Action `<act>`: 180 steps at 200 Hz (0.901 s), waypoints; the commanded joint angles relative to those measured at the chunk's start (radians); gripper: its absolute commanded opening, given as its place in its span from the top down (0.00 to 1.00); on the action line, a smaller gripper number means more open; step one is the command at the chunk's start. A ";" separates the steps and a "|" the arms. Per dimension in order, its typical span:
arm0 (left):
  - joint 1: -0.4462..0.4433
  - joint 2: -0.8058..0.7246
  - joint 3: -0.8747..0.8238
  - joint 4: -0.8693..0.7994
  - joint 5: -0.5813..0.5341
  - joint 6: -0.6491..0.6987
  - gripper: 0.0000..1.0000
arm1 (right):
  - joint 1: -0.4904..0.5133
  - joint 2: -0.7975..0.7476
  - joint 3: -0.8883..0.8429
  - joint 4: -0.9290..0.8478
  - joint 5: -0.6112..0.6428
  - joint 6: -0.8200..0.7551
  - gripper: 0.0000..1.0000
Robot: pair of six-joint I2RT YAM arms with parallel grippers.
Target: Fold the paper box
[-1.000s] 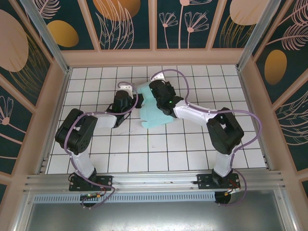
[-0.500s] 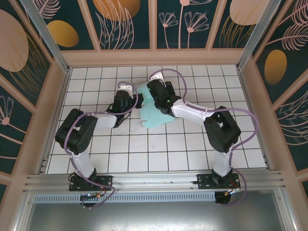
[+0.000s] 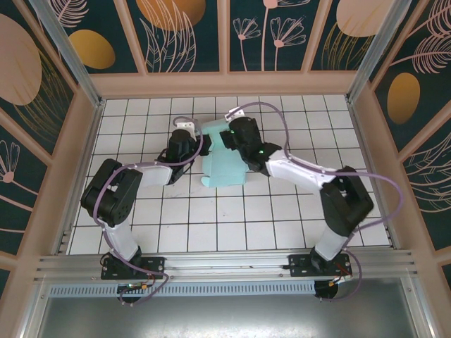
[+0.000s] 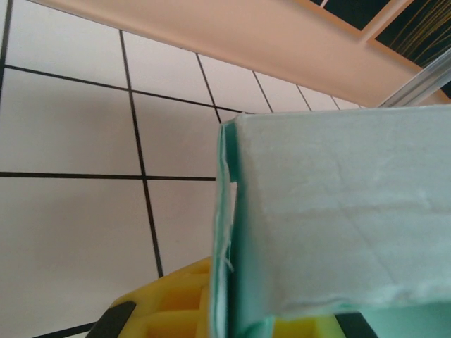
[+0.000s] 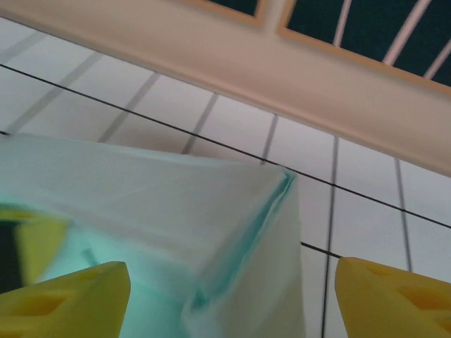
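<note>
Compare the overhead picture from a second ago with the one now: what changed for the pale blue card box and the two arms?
The pale light-blue thin card box has swung from a slant to lie nearly square with the tile lines. The right tool turned slightly in place, and that arm's elbow swung out to the right. The left tool stayed at the box's left edge, barely moving.
</note>
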 commanded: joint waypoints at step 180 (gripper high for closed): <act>-0.007 -0.040 0.383 -1.003 -0.081 0.658 1.00 | -0.242 -0.275 -0.238 0.158 -0.370 0.188 0.24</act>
